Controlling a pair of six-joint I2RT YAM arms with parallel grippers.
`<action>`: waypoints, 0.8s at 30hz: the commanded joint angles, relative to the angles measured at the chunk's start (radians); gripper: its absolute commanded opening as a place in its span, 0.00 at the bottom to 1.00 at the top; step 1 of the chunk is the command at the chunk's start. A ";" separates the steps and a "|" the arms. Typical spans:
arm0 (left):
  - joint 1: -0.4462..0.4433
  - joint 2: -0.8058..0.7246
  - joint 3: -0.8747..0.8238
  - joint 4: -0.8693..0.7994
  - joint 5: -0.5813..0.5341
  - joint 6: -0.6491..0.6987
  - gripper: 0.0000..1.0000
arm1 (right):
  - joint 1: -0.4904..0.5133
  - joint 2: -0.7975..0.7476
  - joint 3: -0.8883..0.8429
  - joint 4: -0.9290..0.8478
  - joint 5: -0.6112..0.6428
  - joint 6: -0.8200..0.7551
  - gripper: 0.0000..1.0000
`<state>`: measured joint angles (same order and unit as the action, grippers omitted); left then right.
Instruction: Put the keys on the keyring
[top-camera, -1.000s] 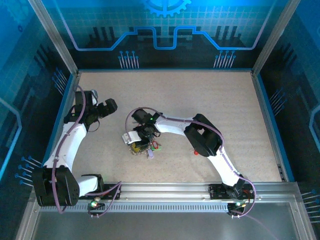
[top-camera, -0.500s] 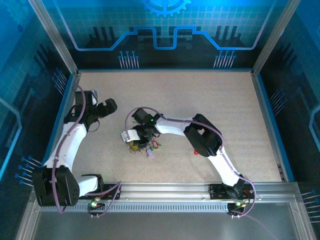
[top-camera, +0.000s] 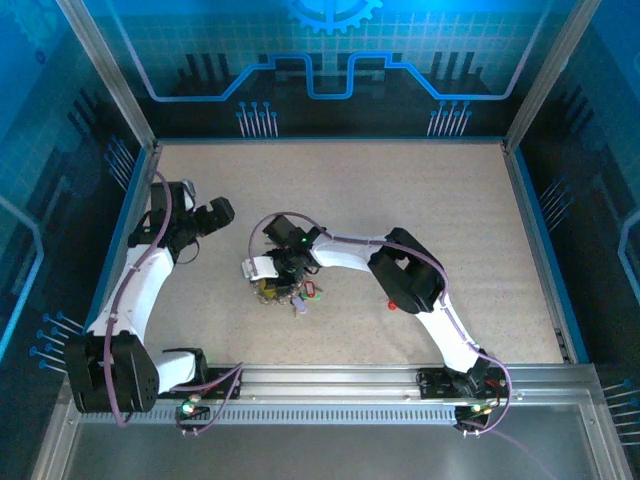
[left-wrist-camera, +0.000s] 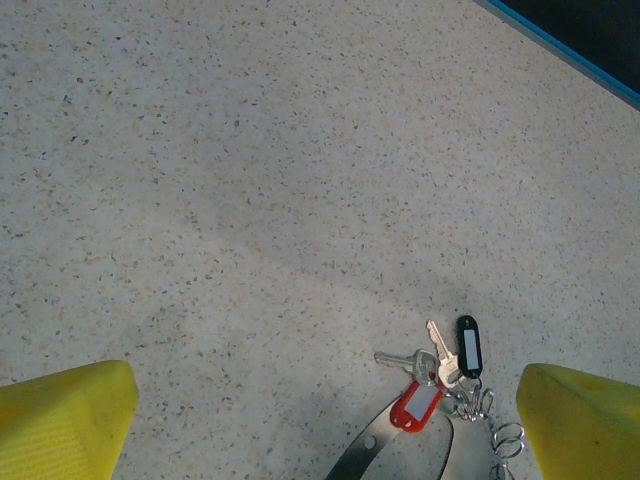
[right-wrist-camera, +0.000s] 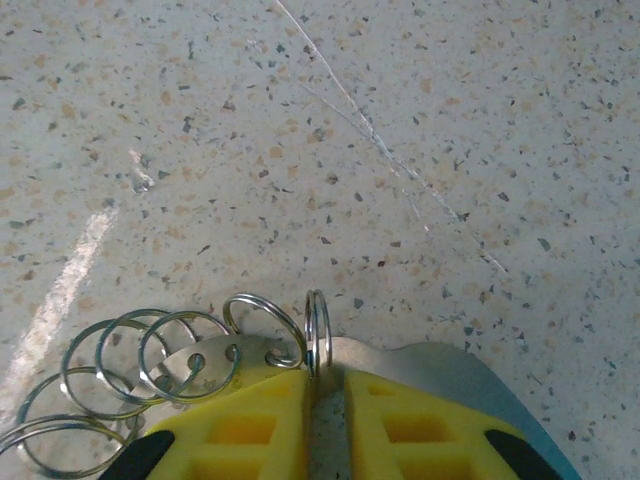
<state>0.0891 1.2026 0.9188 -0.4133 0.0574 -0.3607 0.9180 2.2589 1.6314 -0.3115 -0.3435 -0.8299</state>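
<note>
- Right gripper (right-wrist-camera: 325, 378): the 2 yellow fingers (right-wrist-camera: 250, 415) are drawn almost together, with only a slit between them. A small split ring (right-wrist-camera: 317, 335) stands on edge in that slit, and its plane runs along the gap. It looks pinched at the very tips.
- A row of rings (right-wrist-camera: 150, 355) trails off to the left of the fingers, threaded along the keyring's edge.
- Overhead, the right gripper (top-camera: 283, 272) sits over the keyring's edge, just left of the keys (top-camera: 290, 294), near the middle of the table.
- Left gripper (top-camera: 218, 212): parked up and left of the cluster, well apart from it. In its wrist view the fingers (left-wrist-camera: 65, 415) are spread wide and hold nothing.
- Left wrist view: the keys (left-wrist-camera: 430, 372) lie low in the frame, closer to the right-hand finger. There are a red tag (left-wrist-camera: 415, 405), a black tag (left-wrist-camera: 468, 347) and 2 silvery shafts that fan up and left. The keyring (left-wrist-camera: 362, 452), a thin grey band, curves out just below them.
- Judgement: the right arm is much the nearer. The next move turns on the pinched ring staying upright and edge-on, so that a key can be fed across it.
</note>
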 joint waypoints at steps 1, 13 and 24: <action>0.011 -0.015 -0.009 0.004 -0.003 0.010 0.99 | 0.019 0.019 0.041 -0.063 0.004 -0.003 0.18; 0.011 -0.035 -0.013 0.010 -0.021 0.011 0.99 | 0.038 0.053 0.078 -0.091 0.064 -0.012 0.17; 0.011 -0.040 -0.003 -0.006 -0.018 0.016 0.99 | 0.033 0.002 0.017 -0.034 0.054 -0.011 0.14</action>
<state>0.0891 1.1824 0.9188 -0.4133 0.0460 -0.3607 0.9482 2.2818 1.6741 -0.3504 -0.2951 -0.8379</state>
